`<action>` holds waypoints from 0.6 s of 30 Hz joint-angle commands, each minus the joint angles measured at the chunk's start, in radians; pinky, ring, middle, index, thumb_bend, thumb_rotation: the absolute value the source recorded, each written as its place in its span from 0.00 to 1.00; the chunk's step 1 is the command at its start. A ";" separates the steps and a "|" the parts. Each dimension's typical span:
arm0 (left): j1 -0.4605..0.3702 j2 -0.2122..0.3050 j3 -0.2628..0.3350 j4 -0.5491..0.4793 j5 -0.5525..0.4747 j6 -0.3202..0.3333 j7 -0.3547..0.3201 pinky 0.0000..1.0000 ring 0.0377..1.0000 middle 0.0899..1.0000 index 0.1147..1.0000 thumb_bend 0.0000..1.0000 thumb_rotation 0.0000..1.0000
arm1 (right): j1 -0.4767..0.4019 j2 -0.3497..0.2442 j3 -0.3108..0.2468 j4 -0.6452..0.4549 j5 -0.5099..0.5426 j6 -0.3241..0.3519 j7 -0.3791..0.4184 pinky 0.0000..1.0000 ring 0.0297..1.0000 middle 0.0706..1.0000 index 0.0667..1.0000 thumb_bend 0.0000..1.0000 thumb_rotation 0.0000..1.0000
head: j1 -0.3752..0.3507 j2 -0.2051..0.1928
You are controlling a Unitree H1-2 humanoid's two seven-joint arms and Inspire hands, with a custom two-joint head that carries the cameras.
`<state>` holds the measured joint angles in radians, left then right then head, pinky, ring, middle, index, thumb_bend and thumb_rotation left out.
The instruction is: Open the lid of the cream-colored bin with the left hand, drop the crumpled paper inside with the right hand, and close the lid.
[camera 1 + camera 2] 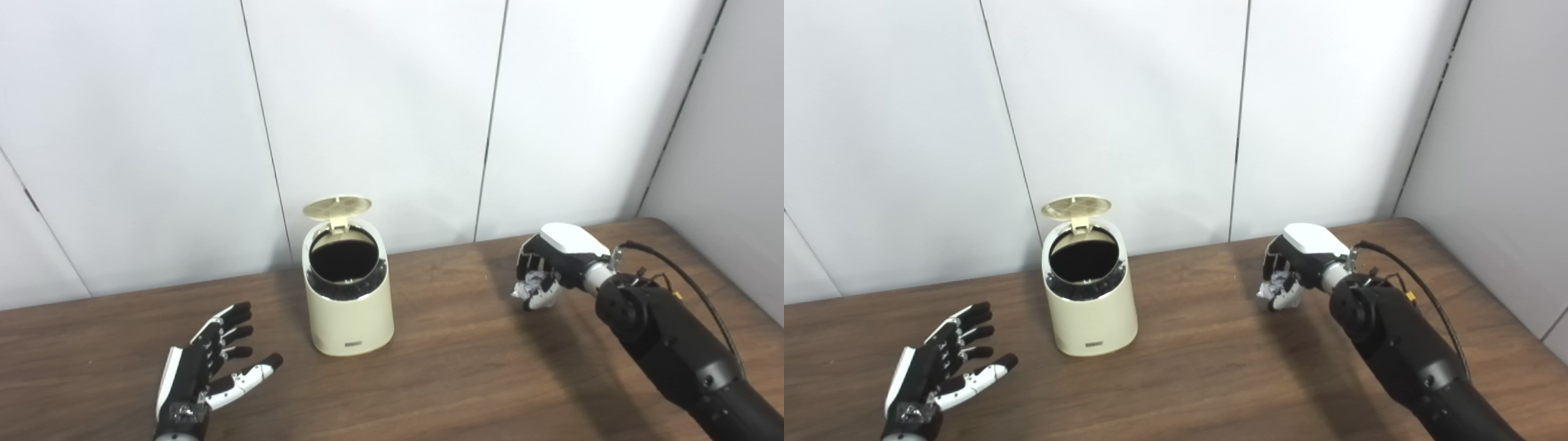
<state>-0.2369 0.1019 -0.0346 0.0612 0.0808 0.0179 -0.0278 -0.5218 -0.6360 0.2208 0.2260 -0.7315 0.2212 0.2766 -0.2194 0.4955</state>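
The cream-colored bin (pixel 348 306) stands on the wooden table (pixel 453 367) left of centre. Its round lid (pixel 337 207) is tipped up at the back, and the dark opening (pixel 343 256) shows. To the right of the bin and apart from it, my right hand (pixel 545 264) hangs above the table, shut on the crumpled paper (pixel 528 284), which shows white between the fingers. My left hand (pixel 211 367) lies open low over the table at the front left, palm facing right and fingers spread, holding nothing and short of the bin.
White wall panels (pixel 380 122) rise right behind the table's far edge. A grey wall (pixel 729 153) closes the right side near the table's rounded corner. A black cable (pixel 686 275) runs along my right forearm.
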 commanded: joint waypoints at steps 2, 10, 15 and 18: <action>-0.030 0.005 0.000 -0.038 0.003 -0.017 -0.005 0.70 0.78 0.82 0.83 0.71 0.05 | -0.033 -0.023 -0.026 -0.019 0.011 -0.019 -0.035 0.48 0.44 0.47 0.44 0.52 0.00 | 0.000 0.000; -0.030 0.003 -0.002 -0.037 0.003 -0.020 -0.010 0.69 0.79 0.82 0.83 0.71 0.04 | -0.054 -0.038 -0.047 -0.121 0.059 -0.047 0.002 0.47 0.42 0.46 0.44 0.52 0.00 | 0.012 -0.002; -0.032 0.001 -0.007 -0.031 0.017 -0.022 -0.008 0.69 0.79 0.82 0.83 0.70 0.04 | -0.081 -0.034 -0.046 -0.206 0.065 -0.039 0.050 0.50 0.43 0.46 0.44 0.52 0.00 | 0.019 -0.003; -0.032 -0.005 -0.009 -0.034 0.019 -0.011 -0.007 0.71 0.79 0.82 0.83 0.71 0.06 | -0.100 -0.029 -0.039 -0.263 0.058 -0.029 0.083 0.44 0.42 0.46 0.45 0.52 0.00 | 0.026 -0.005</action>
<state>-0.2368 0.1011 -0.0430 0.0612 0.0992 0.0190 -0.0410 -0.5586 -0.6435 0.1957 0.0084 -0.6720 0.1925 0.3579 -0.1918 0.4909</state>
